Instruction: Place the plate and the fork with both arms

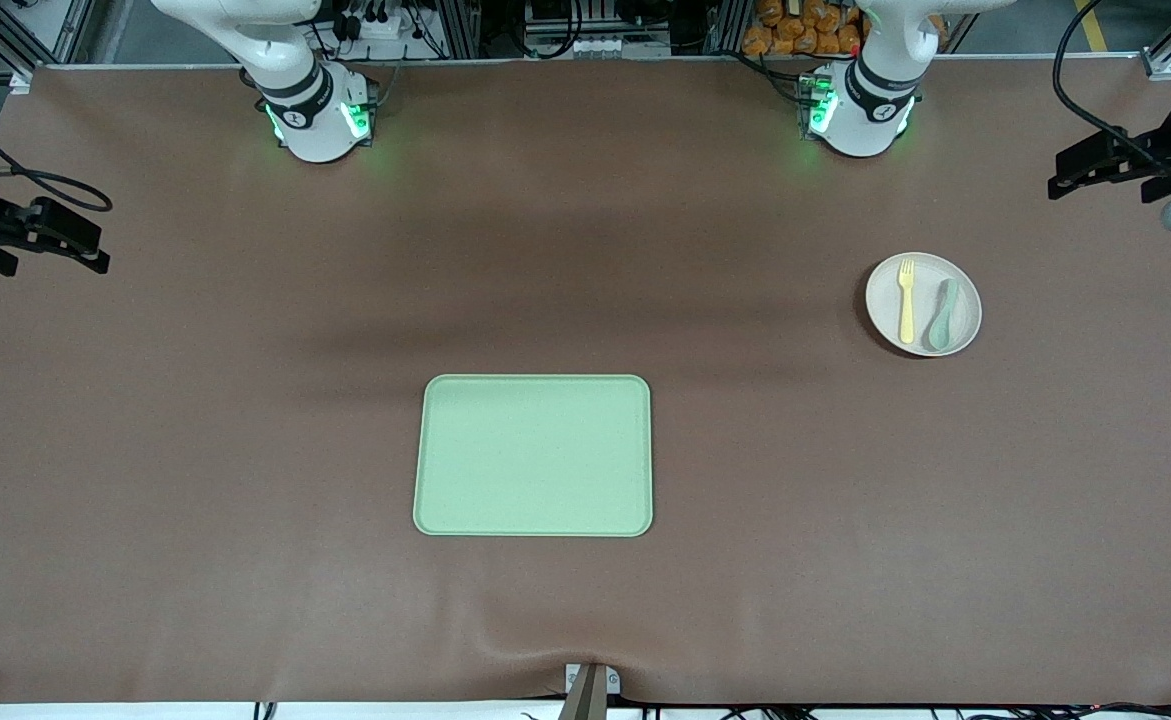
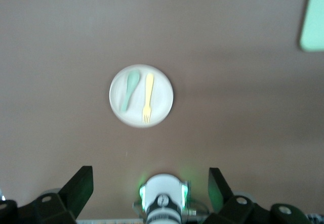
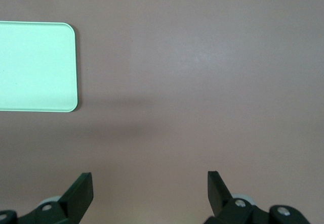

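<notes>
Fingers (image 2: 81,186) spread above round plate (image 2: 162,90), slim fork (image 2: 148,97).

No words, brands or numbers can be read anywhere in these views. The only marks are small round black emblems on the white collars at the two arm bases (image 1: 297,116) (image 1: 879,112), and their lettering is too small to make out. The plate (image 1: 885,300), fork (image 1: 907,300), spoon (image 1: 942,316) and green tray (image 1: 533,456) carry no print.
</notes>
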